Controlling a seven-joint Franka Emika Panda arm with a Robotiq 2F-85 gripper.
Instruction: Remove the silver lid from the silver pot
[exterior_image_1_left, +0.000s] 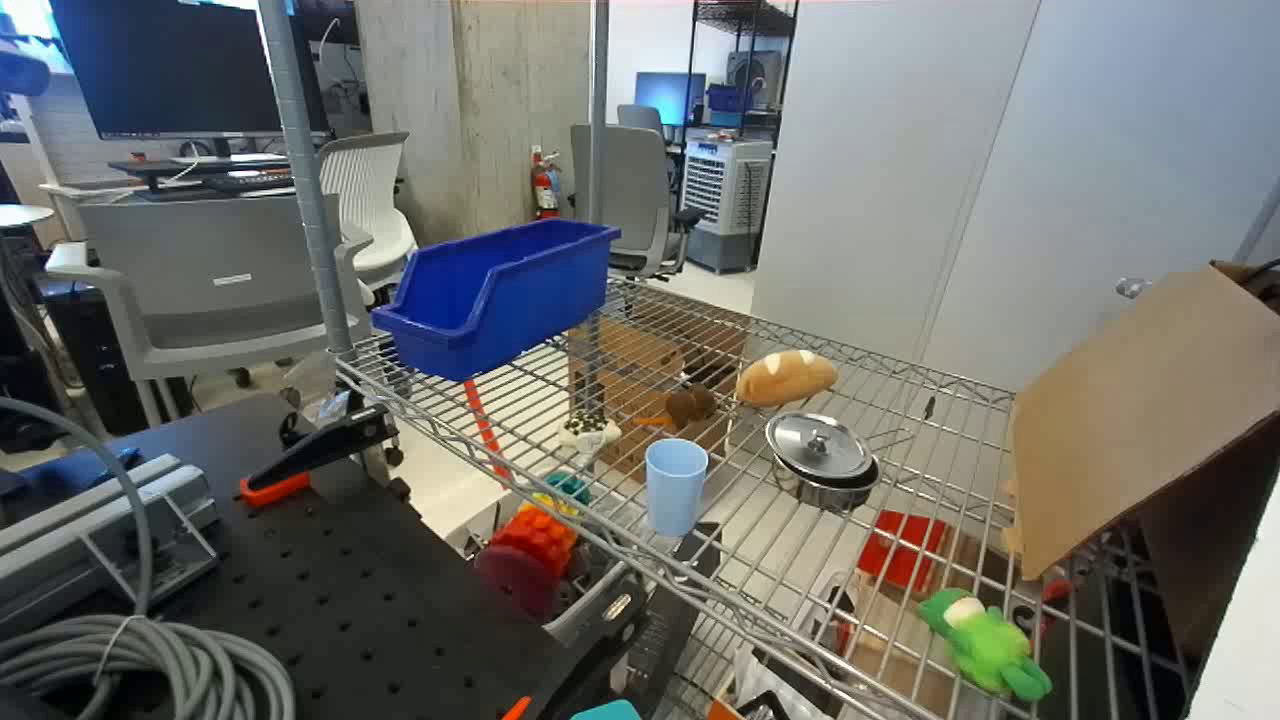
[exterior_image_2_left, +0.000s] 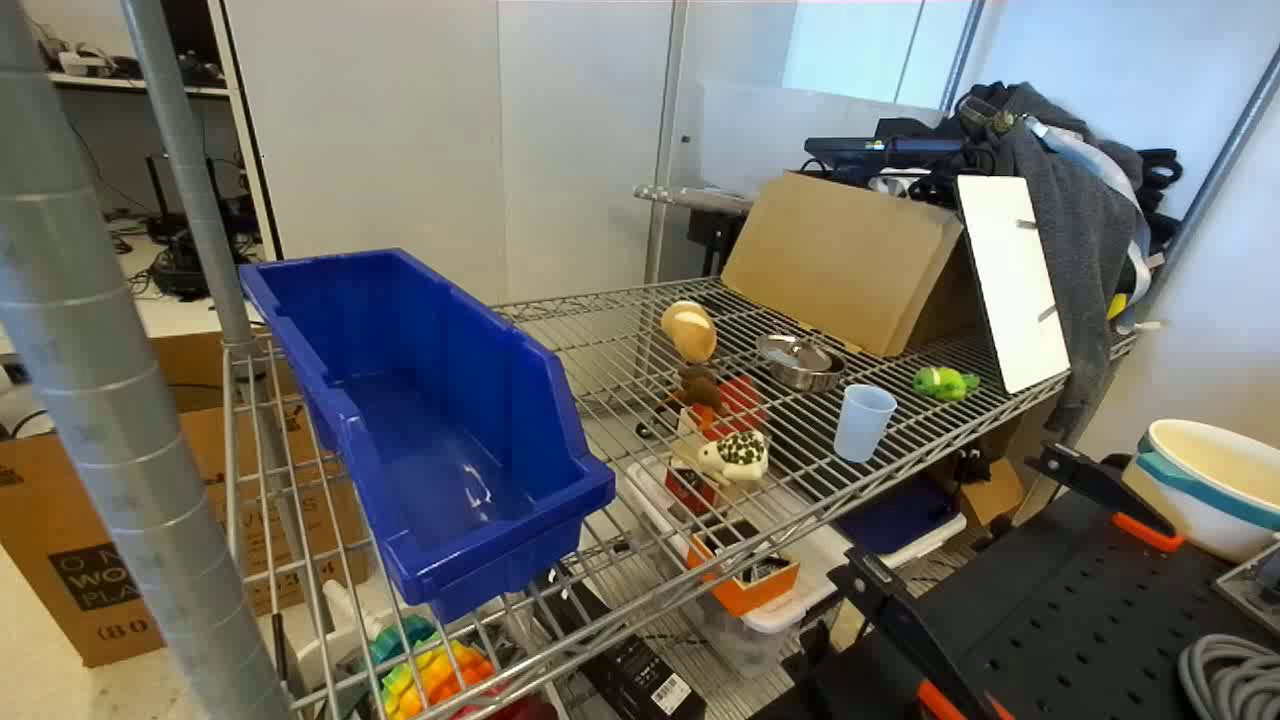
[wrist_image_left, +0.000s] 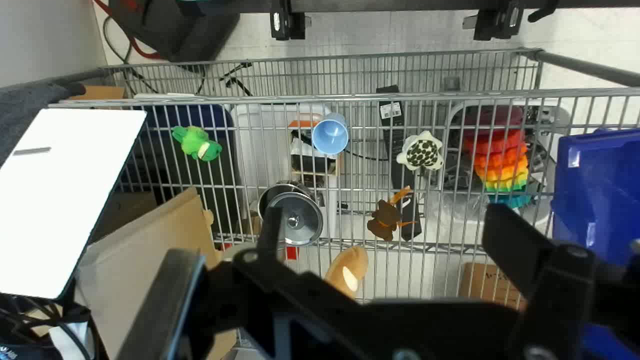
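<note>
Clearly, the gripper (wrist_image_left: 387, 217) enters from the bottom of the wrist view, pointing toward the wire shelf (wrist_image_left: 350, 96) that bears the pot (wrist_image_left: 268, 196). Its two fingers (wrist_image_left: 271, 232) are spread wide, with a broad gap between them; the one at the picture's left crosses in front of the edge of the lid (wrist_image_left: 302, 220). That lid rests off-centre on the pot, leaving a dark crescent of the pot's inside uncovered.

Going left to right in the wrist view, a white board (wrist_image_left: 70, 195) shows well to the left of the pot, then a cardboard box (wrist_image_left: 130, 265) nearer to it on that side. A green toy (wrist_image_left: 197, 142) lies left of the pot and higher in the picture. Past the pot come a blue cup (wrist_image_left: 330, 135), up and to its right; a loaf (wrist_image_left: 350, 267), down and to its right, partly hidden by the gripper; a brown toy (wrist_image_left: 384, 220), straight to its right; a turtle toy (wrist_image_left: 422, 152), farther right and higher; and a blue bin (wrist_image_left: 595, 195), farthest right of the pot and cut by the frame.

Only the wrist view shows the gripper. In both exterior views the blue bin appears whole, and the pot's shiny side is visible. In an exterior view a fire extinguisher (exterior_image_1_left: 546, 185) stands left of the pot and well behind it; in an exterior view grey cloth (exterior_image_2_left: 1080, 205) is heaped well to the right of the pot.
</note>
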